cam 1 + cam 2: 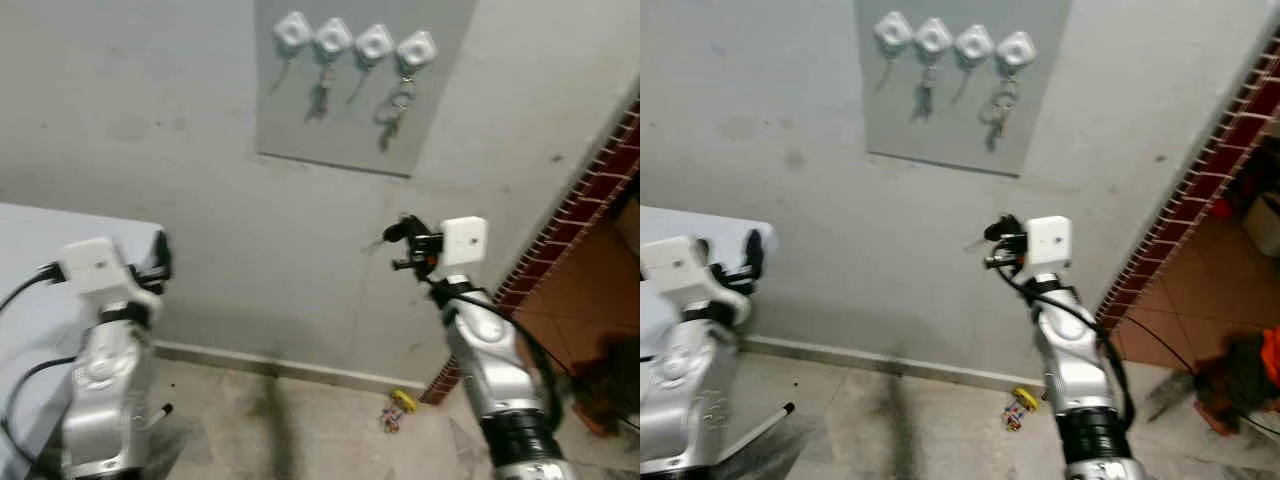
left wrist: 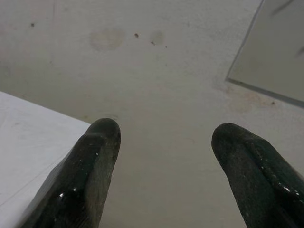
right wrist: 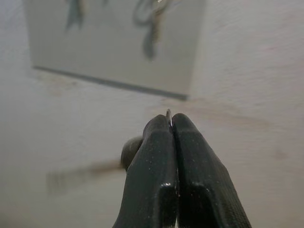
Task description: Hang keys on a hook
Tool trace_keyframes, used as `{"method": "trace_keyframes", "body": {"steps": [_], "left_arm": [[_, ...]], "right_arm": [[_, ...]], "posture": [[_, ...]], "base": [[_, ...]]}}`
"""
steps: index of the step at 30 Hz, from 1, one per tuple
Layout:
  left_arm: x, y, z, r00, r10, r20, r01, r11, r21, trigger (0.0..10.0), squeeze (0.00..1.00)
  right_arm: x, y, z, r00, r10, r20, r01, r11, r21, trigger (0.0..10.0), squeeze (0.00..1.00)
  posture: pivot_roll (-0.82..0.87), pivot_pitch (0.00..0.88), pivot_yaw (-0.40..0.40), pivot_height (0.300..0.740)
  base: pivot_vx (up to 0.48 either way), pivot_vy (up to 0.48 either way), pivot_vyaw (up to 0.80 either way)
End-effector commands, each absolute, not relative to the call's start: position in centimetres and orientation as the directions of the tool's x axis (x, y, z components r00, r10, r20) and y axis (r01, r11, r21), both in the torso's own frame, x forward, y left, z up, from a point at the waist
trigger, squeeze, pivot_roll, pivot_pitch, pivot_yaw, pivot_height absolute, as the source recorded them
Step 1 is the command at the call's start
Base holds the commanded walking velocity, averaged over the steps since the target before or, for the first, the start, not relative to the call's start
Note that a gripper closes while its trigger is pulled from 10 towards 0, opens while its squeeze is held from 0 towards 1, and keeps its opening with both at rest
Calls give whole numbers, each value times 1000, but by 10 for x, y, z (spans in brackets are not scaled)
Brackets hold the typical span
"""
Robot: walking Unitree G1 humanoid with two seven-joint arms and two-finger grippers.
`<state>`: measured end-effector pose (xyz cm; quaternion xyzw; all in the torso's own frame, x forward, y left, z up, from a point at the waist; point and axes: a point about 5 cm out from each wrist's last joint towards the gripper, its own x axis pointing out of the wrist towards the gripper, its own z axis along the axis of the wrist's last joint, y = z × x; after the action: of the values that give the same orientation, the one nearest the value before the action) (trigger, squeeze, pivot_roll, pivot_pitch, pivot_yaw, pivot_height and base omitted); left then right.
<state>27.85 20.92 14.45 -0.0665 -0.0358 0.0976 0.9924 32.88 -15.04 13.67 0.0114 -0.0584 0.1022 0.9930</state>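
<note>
Four unlabelled white hooks (image 1: pixel 354 41) overhead

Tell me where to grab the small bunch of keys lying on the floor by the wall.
Probably the yellow piece, its bulkiest part, from straight above: the bunch lies flat on the floor. Use the open left gripper; the right gripper is shut on a ring.

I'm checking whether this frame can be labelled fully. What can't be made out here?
- What the right pincer grips: only a metal sliver shows between its shut fingers; right wrist view.
- Which hooks are free: keys and hooks too small and blurred in the eye views, cut off by the top edge in the right wrist view.
- The small yellow object on the floor: too small to identify.
- The left pincer is open, holding nothing.
</note>
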Motion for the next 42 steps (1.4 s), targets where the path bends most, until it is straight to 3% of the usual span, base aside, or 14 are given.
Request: {"method": "trace_keyframes", "body": {"steps": [1, 13, 39, 42], "left_arm": [[279, 215, 144, 974, 222, 36, -216, 969, -118, 10000, 0], [282, 214, 146, 978, 207, 31, -201, 970, -134, 10000, 0], [286, 209, 147, 988, 152, 16, -150, 985, -88, 10000, 0], [290, 199, 152, 997, 66, 41, -63, 996, -66, 10000, 0]], "right_arm": [[331, -143, 142, 967, 218, 128, -223, 974, 28, 10000, 0], [334, -149, 139, 988, 140, 69, -140, 990, 6, 10000, 0], [323, -152, 137, 986, 134, 98, -140, 988, 60, 10000, 0], [318, -157, 135, 988, 117, 103, -124, 990, 64, 10000, 0]], "posture": [[-30, 0, -61, 740], [-35, 0, -58, 740], [-68, 0, -10, 740], [-89, 0, 11, 740]], "base": [[0, 0, 0], [0, 0, 0], [0, 0, 0], [0, 0, 0]]}}
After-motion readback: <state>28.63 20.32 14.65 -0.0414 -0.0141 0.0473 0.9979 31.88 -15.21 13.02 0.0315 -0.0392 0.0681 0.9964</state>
